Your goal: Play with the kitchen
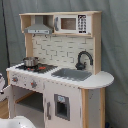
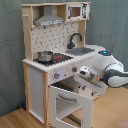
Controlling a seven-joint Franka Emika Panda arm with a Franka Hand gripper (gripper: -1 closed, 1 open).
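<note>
The kitchen (image 1: pixel 60 75) (image 2: pixel 55 55) is a white and light-wood toy unit with a grey sink (image 1: pixel 72 74), a black faucet (image 1: pixel 83 60), a range hood (image 2: pixel 49 20) and a microwave (image 1: pixel 70 23). A small metal pot (image 2: pixel 45 56) stands on the stovetop. The oven door (image 2: pixel 70 106) hangs open, swung out sideways. In the second exterior view my gripper (image 2: pixel 85 73) is just above the open door's top edge, close to the knobs (image 2: pixel 75 69) on the front panel. The white arm (image 2: pixel 114 71) reaches in from the second exterior view's right.
A grey curtain hangs behind the kitchen in both exterior views. The wooden floor (image 2: pixel 20 117) shows around the base. A white rounded shape (image 1: pixel 15 122) fills the first exterior view's lower left corner. The rounded counter end (image 1: pixel 102 79) sticks out beside the sink.
</note>
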